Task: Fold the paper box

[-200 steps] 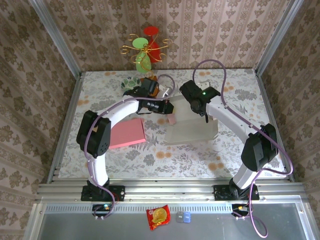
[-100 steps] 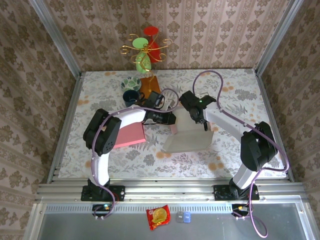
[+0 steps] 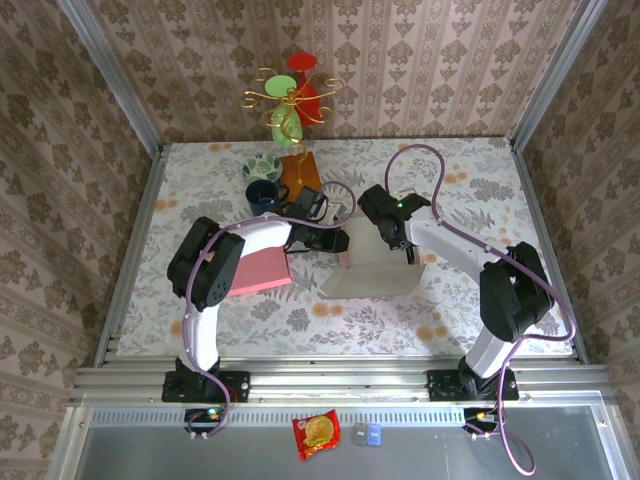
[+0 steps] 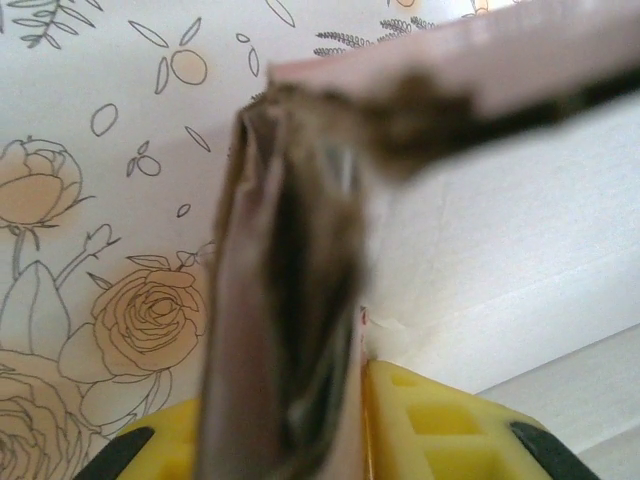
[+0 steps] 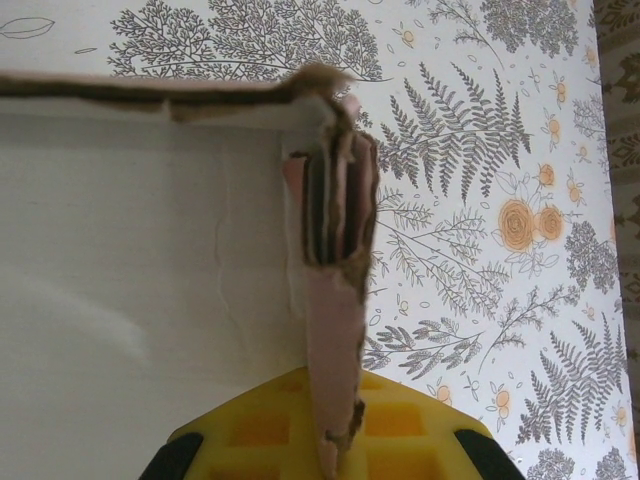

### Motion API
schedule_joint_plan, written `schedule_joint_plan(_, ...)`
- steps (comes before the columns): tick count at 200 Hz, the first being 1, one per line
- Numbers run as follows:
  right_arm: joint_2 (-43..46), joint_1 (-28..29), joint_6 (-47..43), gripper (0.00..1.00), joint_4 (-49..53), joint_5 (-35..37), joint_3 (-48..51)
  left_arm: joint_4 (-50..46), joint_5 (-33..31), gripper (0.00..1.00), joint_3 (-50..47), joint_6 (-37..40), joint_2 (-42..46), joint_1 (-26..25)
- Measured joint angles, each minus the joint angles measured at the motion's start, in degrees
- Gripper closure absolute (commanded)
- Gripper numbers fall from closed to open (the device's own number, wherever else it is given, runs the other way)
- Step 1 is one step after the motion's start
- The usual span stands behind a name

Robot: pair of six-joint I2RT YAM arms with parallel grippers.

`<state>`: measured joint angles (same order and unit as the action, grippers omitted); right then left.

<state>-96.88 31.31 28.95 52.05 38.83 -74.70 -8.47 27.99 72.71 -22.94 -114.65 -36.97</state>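
**Counter stock, as we find it**

1. White paper box with pink edges [image 3: 378, 275]: partly folded, lying at the middle of the floral-patterned counter [image 3: 200, 180], between the two arms.

2. Left fingers [image 3: 340, 243]: at the box's left edge. In the left wrist view, a folded brown-pink flap [image 4: 280, 300] of the box stands upright between the yellow pads [image 4: 430, 425]. The pad on the view's right touches it. We cannot tell whether the flap is clamped or loose.

3. Right fingers [image 3: 403, 247]: at the far right part of the box. In the right wrist view, they are closed on a thin pink flap [image 5: 335, 330]. This flap stands on edge and runs down between the yellow finger bodies. It sits at a corner where it meets an upright wall of the box.

4. Pink box: on the counter near the white box, to its left, partly under the left arm.

5. Far-side group, well apart from the box:
   - dark blue cup [image 3: 262, 194]
   - green-patterned bowl [image 3: 262, 165]
   - orange-brown wooden block [image 3: 300, 172]
   - gold wire ornament with a red and a green disc [image 3: 292, 100], near the wall

6. Metal ledge in front of the arm bases:
   - red snack packet [image 3: 316, 433]
   - small blue-grey object [image 3: 368, 433], just beside the packet
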Motion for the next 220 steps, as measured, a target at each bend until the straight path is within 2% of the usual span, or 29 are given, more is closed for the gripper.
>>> schedule_joint_plan(43,0.0,0.15,0.0,1.0,-0.76,-0.35,0.0,0.28,0.28,0.87,0.0,0.11,0.0,0.24)
schedule_joint_plan(80,0.0,0.46,0.02,1.0,-0.74,-0.33,0.0,0.33,-1.31,0.88,0.02,-0.26,0.07,-0.31)
schedule_joint_plan(133,-0.98,0.66,1.09,1.0,-0.7,-0.28,0.0,-2.8,-10.47,0.78,0.94,-3.13,0.87,-2.78)
schedule_joint_plan(198,-1.36,1.03,1.31,1.0,-0.98,-0.55,0.0,-4.39,-14.45,0.77,0.87,-4.52,1.9,-2.78)
schedule_joint_plan(220,-1.36,1.16,1.31,1.0,-1.16,-0.59,0.0,-4.33,-14.56,0.87,0.79,-4.55,2.01,-2.75)
